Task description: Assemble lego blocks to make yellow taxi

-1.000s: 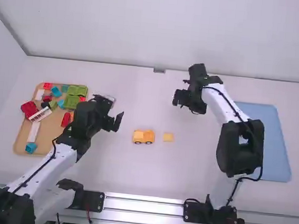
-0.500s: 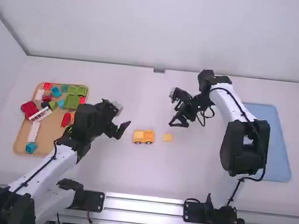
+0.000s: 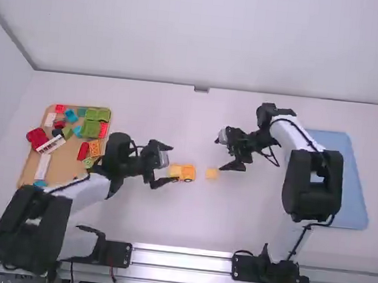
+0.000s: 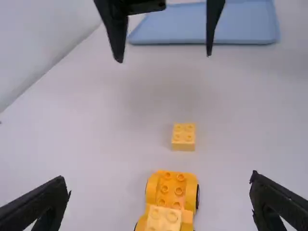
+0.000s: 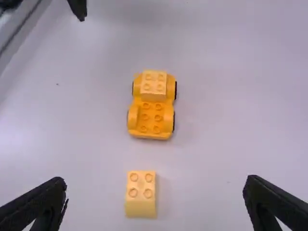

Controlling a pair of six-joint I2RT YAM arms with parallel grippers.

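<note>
Yellow toy car (image 5: 153,107), knobbly, rounded fenders, four-studded block (image 5: 141,208) near

Yellow wheeled car base (image 5: 151,120) with paler block (image 5: 153,85) on one end, separate yellow block (image 5: 140,193) near it, tool (image 5: 155,204) fingers apart

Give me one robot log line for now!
left gripper: open, by yellow car | right gripper: open, near loose block | top block: on car | loose block: not joined
</note>
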